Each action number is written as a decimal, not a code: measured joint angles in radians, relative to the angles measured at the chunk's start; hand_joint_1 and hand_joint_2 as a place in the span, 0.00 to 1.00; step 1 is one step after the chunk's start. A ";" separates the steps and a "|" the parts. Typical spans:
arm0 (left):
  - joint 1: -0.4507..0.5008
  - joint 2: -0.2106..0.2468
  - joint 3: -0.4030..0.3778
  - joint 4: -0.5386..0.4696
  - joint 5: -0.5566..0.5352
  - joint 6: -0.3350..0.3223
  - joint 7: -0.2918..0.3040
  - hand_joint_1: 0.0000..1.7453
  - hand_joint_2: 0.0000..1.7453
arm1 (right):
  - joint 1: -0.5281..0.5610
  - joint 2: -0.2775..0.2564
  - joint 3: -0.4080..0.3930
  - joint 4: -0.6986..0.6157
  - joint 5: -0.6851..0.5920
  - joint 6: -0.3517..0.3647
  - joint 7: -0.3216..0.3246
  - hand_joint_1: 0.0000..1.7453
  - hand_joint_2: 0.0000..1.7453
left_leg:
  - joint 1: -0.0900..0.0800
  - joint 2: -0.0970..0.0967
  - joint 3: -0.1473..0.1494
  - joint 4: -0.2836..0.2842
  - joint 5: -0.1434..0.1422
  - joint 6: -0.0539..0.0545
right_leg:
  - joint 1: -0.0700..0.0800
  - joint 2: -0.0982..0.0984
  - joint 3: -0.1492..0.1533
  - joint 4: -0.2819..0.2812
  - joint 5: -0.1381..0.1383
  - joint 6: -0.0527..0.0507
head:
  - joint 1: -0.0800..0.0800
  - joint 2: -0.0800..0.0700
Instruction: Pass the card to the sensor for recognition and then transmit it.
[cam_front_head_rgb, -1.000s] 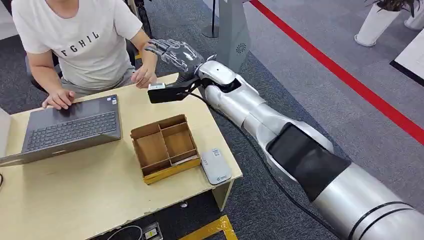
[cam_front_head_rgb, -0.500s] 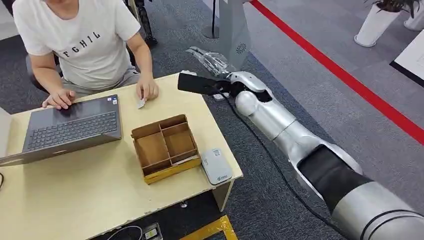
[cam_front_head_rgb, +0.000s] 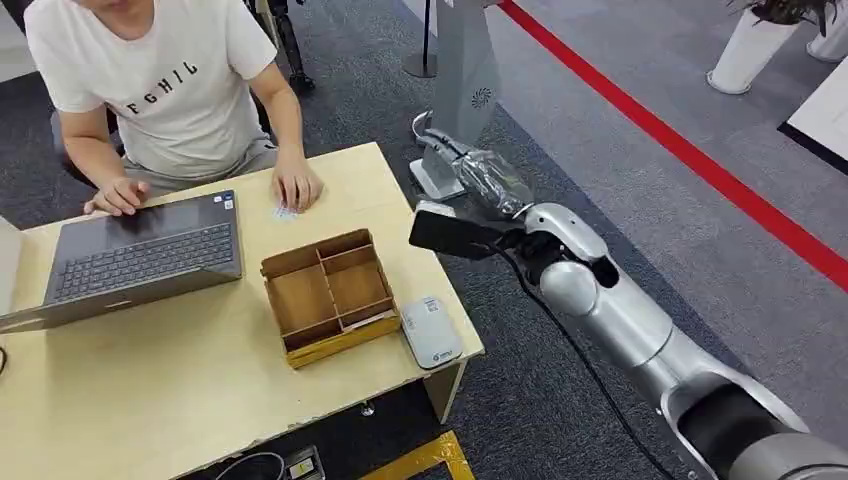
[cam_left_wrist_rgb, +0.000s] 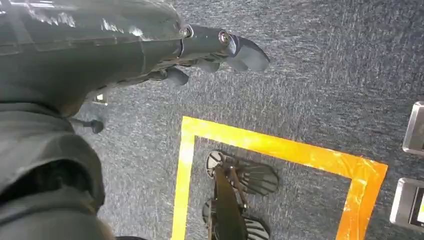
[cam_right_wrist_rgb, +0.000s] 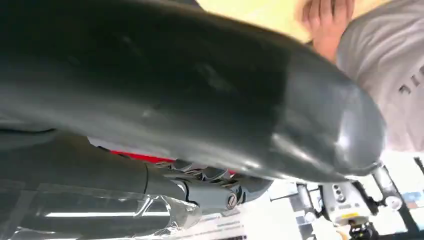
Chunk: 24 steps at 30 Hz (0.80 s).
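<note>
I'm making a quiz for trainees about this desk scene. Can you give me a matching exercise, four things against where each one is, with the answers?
Things:
1. laptop
2. cardboard organizer
3. card reader
4. card

Places:
A. at the table's near right corner
B. under the person's hand, on the far edge of the table
C. middle of the table, beside the reader
D. open, on the table's left part, in front of the person

Pairs: 1-D, 2-C, 3-A, 4-B

On your table (cam_front_head_rgb: 200, 380), the laptop (cam_front_head_rgb: 140, 255) sits left, the divided box (cam_front_head_rgb: 330, 295) to its right, the card reader (cam_front_head_rgb: 431, 331) just right of that. The person's hand (cam_front_head_rgb: 297, 187) covers a card (cam_front_head_rgb: 284, 212) behind the box.
</note>
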 joint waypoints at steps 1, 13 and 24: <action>0.001 -0.002 0.000 0.000 0.005 0.005 0.000 0.00 0.00 | 0.040 0.001 0.005 -0.039 0.002 -0.005 0.005 0.00 0.00 | -0.001 -0.001 -0.001 0.000 0.000 0.000 | -0.001 0.000 -0.001 0.000 0.000 0.000 | 0.000 0.000; -0.001 -0.015 0.007 0.000 0.026 0.028 0.001 0.00 0.00 | 0.199 0.016 0.094 -0.188 0.077 -0.172 0.074 0.00 1.00 | -0.001 0.000 -0.001 0.000 0.000 0.000 | -0.001 0.001 -0.001 0.000 0.000 0.000 | 0.000 0.000; -0.002 -0.032 0.011 0.000 0.044 0.047 0.000 0.00 0.00 | 0.208 0.085 0.268 -0.153 0.339 -0.272 0.130 0.00 1.00 | 0.000 0.000 -0.001 0.000 0.000 0.000 | 0.000 0.001 -0.001 0.000 0.000 0.000 | 0.000 0.000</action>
